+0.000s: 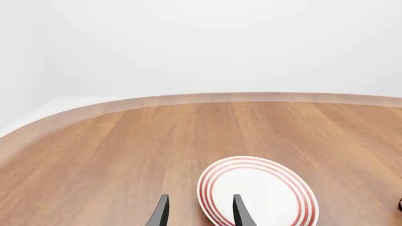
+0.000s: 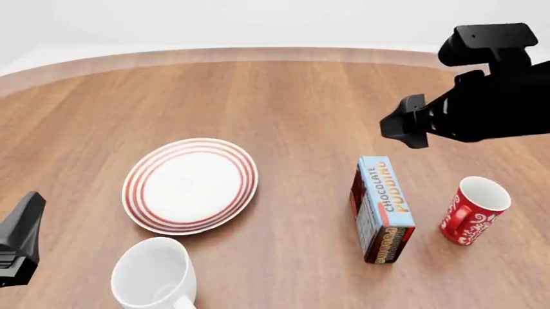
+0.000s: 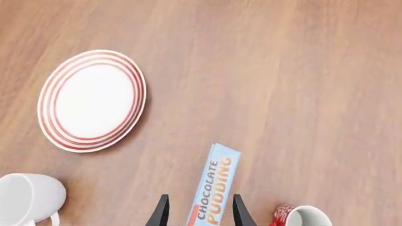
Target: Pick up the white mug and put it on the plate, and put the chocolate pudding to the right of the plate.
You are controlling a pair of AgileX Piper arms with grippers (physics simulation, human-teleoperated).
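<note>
The white mug (image 2: 154, 275) stands upright near the table's front, just in front of the plate (image 2: 190, 185). The plate is empty. The chocolate pudding (image 2: 382, 209) lies flat on the table to the right of the plate, blue face up. My left gripper (image 2: 24, 235) is low at the front left, left of the mug, and open and empty. In the left wrist view its fingers (image 1: 161, 214) point toward the plate (image 1: 257, 193). My right gripper (image 2: 411, 127) hangs open and empty high above the pudding (image 3: 213, 188). The right wrist view also shows the mug (image 3: 28, 197) and the plate (image 3: 93, 101).
A red mug with white swirls (image 2: 473, 211) stands upright just right of the pudding; it also shows in the right wrist view (image 3: 301, 217). The wooden table's curved far edge (image 2: 257, 55) runs along the back.
</note>
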